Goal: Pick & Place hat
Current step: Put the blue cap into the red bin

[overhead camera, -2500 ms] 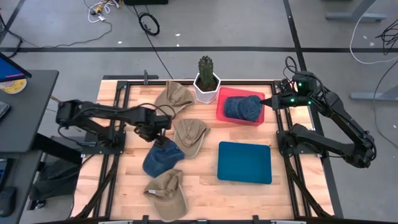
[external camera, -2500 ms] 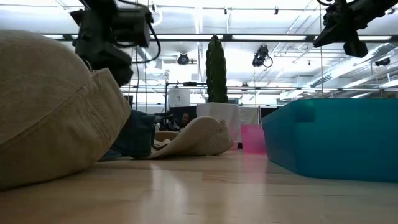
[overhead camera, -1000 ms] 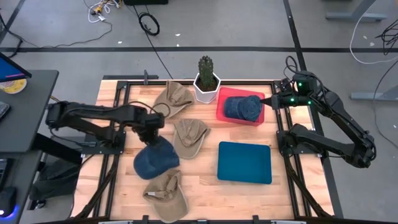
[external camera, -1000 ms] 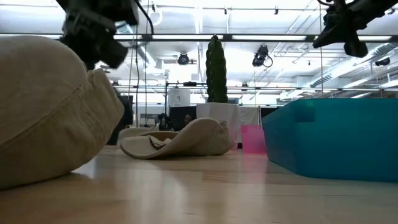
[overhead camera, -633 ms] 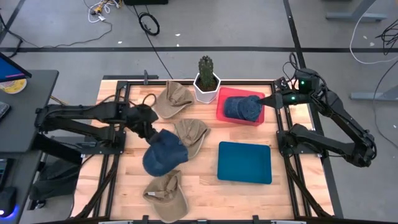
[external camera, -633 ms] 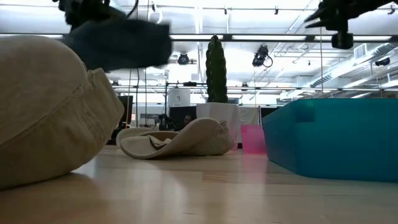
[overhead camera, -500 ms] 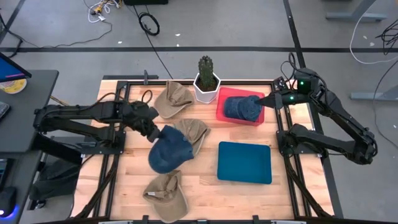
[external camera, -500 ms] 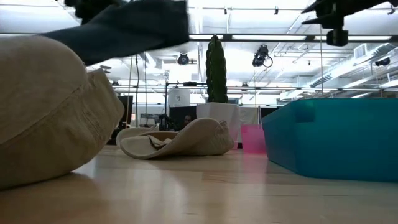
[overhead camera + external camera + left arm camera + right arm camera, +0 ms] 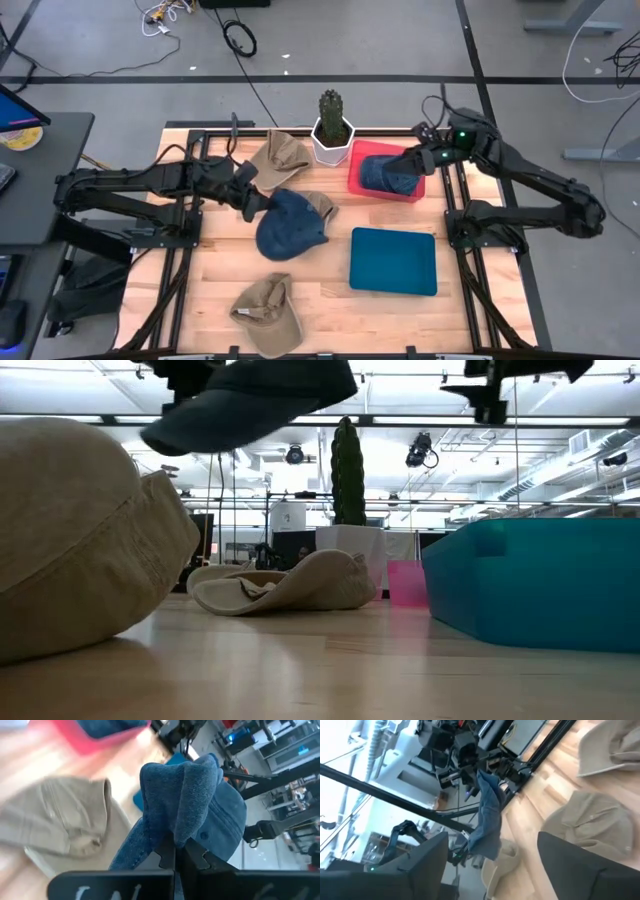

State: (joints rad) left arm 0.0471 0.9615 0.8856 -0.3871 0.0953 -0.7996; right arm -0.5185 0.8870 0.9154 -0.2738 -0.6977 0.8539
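Observation:
A blue denim hat hangs above the middle of the table, with my left gripper shut on its left edge. The low view shows this hat well above the wood. A second blue hat lies in the red bin at the far right. My right gripper hovers open over that bin; its two fingers stand wide apart in the right wrist view, with nothing between them. My left gripper pinches a bunched fold of the denim at the hat's left edge between its two fingers, several layers gathered. The fingers come from the table's left, slanting down. The hat reaches out beyond the fingertips, lifted clear of the table.
A tan hat lies at the far left, another is half covered by the lifted hat, and a third lies near the front edge. A cactus in a white pot stands at the far middle. A teal bin sits right of centre.
My left gripper has lifted the blue denim hat clear of the table and carried it up and toward the right and far side, over the middle tan hat. My right gripper has swung toward the table's left over the red bin.

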